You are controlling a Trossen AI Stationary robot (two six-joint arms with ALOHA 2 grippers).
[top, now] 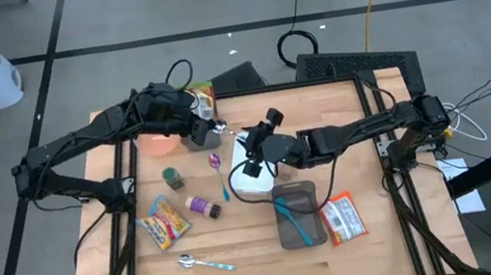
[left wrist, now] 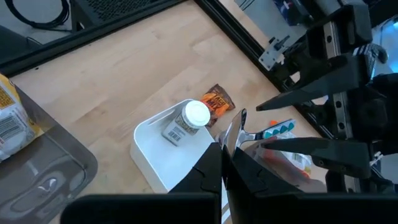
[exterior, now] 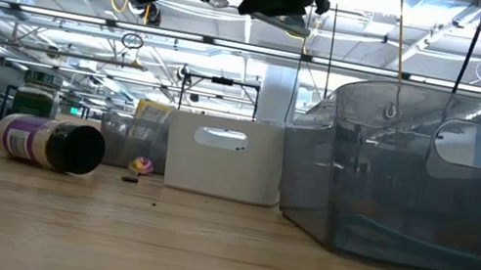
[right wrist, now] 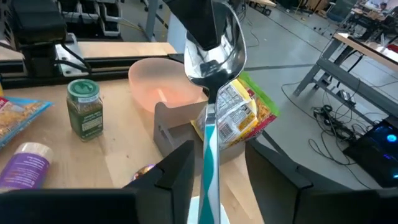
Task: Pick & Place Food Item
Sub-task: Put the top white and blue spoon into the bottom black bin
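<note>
A spoon with a metal bowl (right wrist: 214, 56) and a teal handle (right wrist: 208, 155) hangs in the air between my two arms, above the table's middle. My left gripper (left wrist: 224, 149) is shut on its bowl end. My right gripper (right wrist: 214, 171) faces it, open; its fingers stand on either side of the teal handle with a gap showing. In the high view the left gripper (top: 218, 127) and the right gripper (top: 245, 149) meet above the white bin (top: 250, 183). A white-capped bottle (left wrist: 186, 121) lies in that bin. My left gripper pinches the spoon's metal bowl (left wrist: 238, 127) between its two shut fingers, at the end away from the handle. The spoon is lifted clear of the table. Its handle reaches out toward my right gripper.
On the table: a pink bowl (right wrist: 165, 87), a green-lidded spice jar (right wrist: 84, 106), a purple jar (exterior: 51, 141) on its side, a yellow-green snack bag (right wrist: 245, 112), an orange packet (left wrist: 216, 99), a clear tub (top: 298, 213) holding a teal utensil, another snack bag (top: 343, 218), a metal spoon (top: 204, 263).
</note>
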